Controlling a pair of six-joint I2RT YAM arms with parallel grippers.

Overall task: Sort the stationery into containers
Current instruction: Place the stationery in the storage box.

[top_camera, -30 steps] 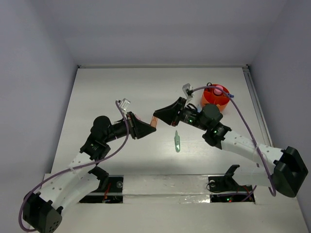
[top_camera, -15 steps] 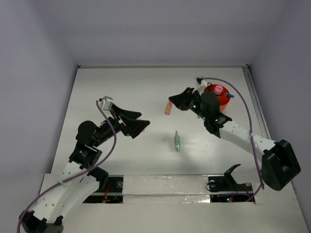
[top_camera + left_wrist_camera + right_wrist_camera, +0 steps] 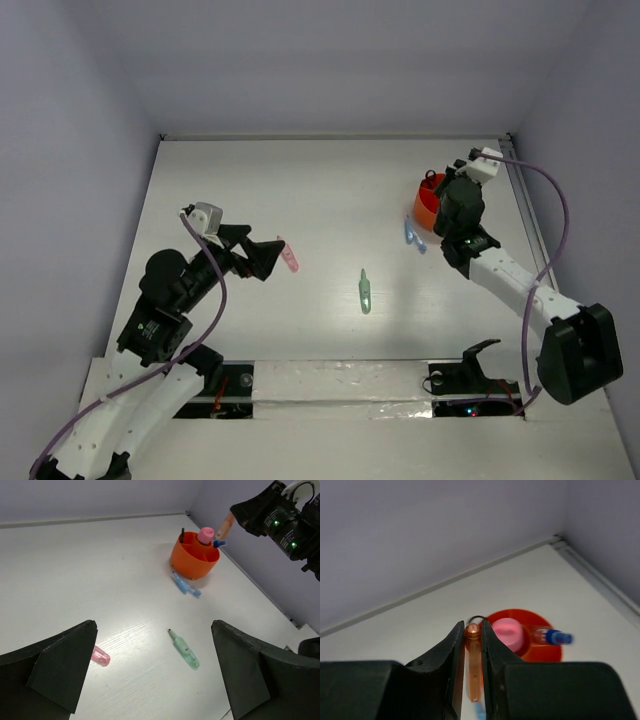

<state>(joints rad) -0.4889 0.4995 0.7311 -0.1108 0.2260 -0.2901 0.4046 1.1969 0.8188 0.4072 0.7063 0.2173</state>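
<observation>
Overhead view, dial centred on the table (image 3: 250, 180).

- Bowl (image 3: 422, 203): red-orange, at 2 o'clock near the far right corner, partly covered by the right arm.
- In the bowl: a pink-capped bottle (image 3: 205, 534) stands upright. A blue-capped bottle (image 3: 217, 543) leans over the rim. A thin black loop (image 3: 477, 618) shows at the far rim; cannot tell what it belongs to.
- Right gripper (image 3: 472, 630): jaws narrow, clamped on an orange stick (image 3: 473, 665). The stick hangs above the bowl's edge, rounded end up, apart from the bowl.
- Blue stick (image 3: 412, 234): flat on the table, just beside the bowl at the bowl's 7 o'clock.
- Green stick (image 3: 365, 291): flat on the table near the middle, toward 5 o'clock, well apart from the bowl.
- Pink stick (image 3: 290, 258): flat on the table at 9 o'clock.
- Left gripper (image 3: 262, 258): jaws spread wide, holding nothing, raised off the table. The pink stick lies just past its fingers (image 3: 60, 665).
</observation>
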